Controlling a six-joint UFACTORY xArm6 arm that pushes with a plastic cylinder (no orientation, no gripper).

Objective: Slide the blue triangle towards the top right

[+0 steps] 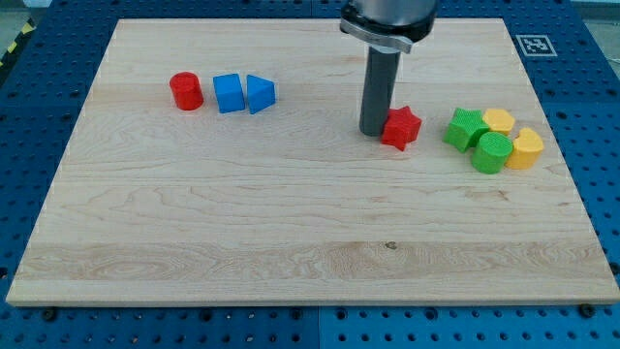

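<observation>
The blue triangle (260,94) lies on the wooden board (291,223) at the upper left, touching a blue cube (229,93) on its left side. A red cylinder (186,91) stands just left of the cube. My tip (374,132) is down on the board right of centre, far to the right of the blue triangle. It stands right against the left side of a red star (401,127).
At the right, a cluster of blocks sits close together: a green star-like block (466,128), a green cylinder (492,152), a yellow block (499,121) and a yellow heart-like block (526,147). A fiducial marker (532,44) is at the top right corner.
</observation>
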